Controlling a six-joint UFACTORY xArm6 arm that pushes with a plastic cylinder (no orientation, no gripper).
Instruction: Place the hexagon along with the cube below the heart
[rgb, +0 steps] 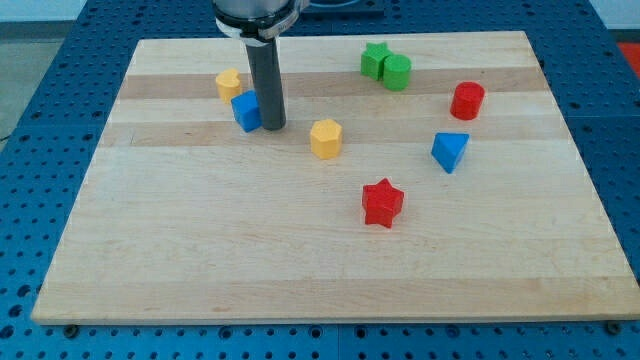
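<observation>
A yellow heart (229, 83) lies near the board's upper left. A blue cube (246, 111) sits just below and to the right of it. My tip (272, 127) touches the cube's right side. A yellow hexagon (325, 138) lies to the right of my tip, a short gap away, near the board's middle.
A green star (374, 60) and a green cylinder (397, 72) sit together at the upper right. A red cylinder (467, 101) and a blue triangle (450, 151) are farther right. A red star (382, 203) lies below the middle. The wooden board (200, 260) ends at blue table edges.
</observation>
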